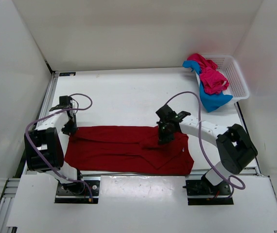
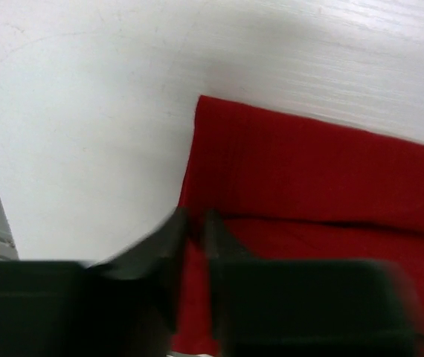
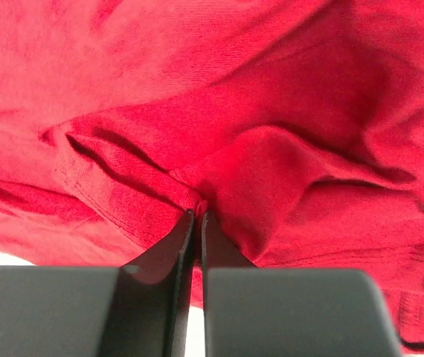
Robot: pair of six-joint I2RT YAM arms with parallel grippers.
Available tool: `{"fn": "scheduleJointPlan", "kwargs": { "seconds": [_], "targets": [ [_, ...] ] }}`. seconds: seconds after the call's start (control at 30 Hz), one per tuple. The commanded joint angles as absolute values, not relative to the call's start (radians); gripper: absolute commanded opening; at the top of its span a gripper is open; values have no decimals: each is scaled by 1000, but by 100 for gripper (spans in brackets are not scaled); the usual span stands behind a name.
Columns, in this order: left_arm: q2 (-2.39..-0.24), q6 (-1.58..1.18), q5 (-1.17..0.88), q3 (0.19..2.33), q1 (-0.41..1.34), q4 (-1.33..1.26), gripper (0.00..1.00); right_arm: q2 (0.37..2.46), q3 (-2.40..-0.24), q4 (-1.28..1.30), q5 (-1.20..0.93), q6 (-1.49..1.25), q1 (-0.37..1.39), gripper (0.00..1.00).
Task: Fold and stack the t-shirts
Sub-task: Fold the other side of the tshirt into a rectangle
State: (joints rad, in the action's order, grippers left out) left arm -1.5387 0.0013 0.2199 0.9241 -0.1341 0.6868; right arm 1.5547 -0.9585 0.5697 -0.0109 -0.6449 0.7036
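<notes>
My right gripper (image 3: 198,213) pinches a raised fold of the red shirt (image 3: 219,89) near its right end, jaws almost together. My left gripper (image 2: 196,221) is narrow over the shirt's left edge; I cannot tell whether it holds cloth.

The dark red t-shirt (image 1: 124,148) is soft, matt knit cloth, finely ribbed, with stitched hems and creases. The pink t-shirt (image 1: 211,77) and blue t-shirt (image 1: 211,101) look like the same dull cloth. The table (image 1: 124,92) is smooth white with a faint grain and low sheen. The basket (image 1: 238,77) is white plastic mesh. The left claw (image 2: 195,219) and right claw (image 3: 197,214) have smooth, matt black fingers.
</notes>
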Motion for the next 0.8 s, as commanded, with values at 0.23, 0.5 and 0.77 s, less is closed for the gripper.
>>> {"fn": "scheduleJointPlan", "kwargs": {
  "seconds": [0.23,0.5,0.77],
  "targets": [
    [-1407,0,291,960,-127,670,97,1416,-945,592,-149,-531,715,62],
    [-1223,0,209,1086,104,701,99,1347,-966,684,-149,-620,514,49],
    [-1415,0,-155,1245,630,885,97,1577,-1100,684,-183,-641,460,52]
  ]
}}
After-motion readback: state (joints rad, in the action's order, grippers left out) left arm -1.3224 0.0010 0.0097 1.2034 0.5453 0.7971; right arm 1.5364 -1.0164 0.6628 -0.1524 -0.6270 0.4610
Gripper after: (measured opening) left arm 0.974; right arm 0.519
